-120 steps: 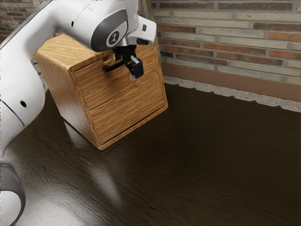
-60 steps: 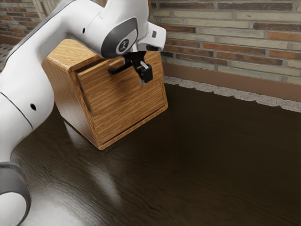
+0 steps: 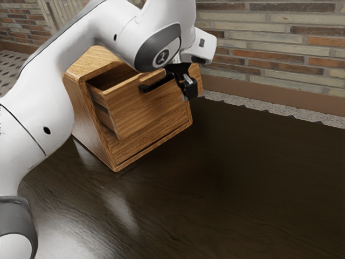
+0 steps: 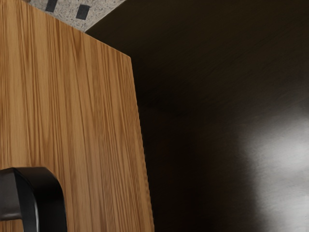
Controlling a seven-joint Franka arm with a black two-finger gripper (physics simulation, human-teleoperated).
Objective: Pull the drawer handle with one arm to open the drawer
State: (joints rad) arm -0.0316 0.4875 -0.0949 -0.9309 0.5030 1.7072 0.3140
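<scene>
A wooden cabinet [image 3: 84,110] stands on the dark table at the back left of the exterior view. Its top drawer [image 3: 152,106] is pulled partly out, and the dark gap behind the drawer front shows. A black bar handle [image 3: 156,81] runs across the drawer front. My gripper [image 3: 186,84] is shut on the end of that handle nearer the exterior view's right. In the wrist view the wooden drawer front [image 4: 67,116] is close up, with a curved end of the black handle [image 4: 36,195] beside it.
The lower drawer [image 3: 156,138] sits flush in the cabinet. The dark wooden table [image 3: 232,189] spreads out toward the front and the exterior view's right. A brick wall [image 3: 280,38] with a baseboard runs behind it. My white arm covers part of the cabinet's top.
The top drawer has slid out of the cabinet, from nearly flush to clearly open. My gripper moved toward the exterior view's right with the handle held.
</scene>
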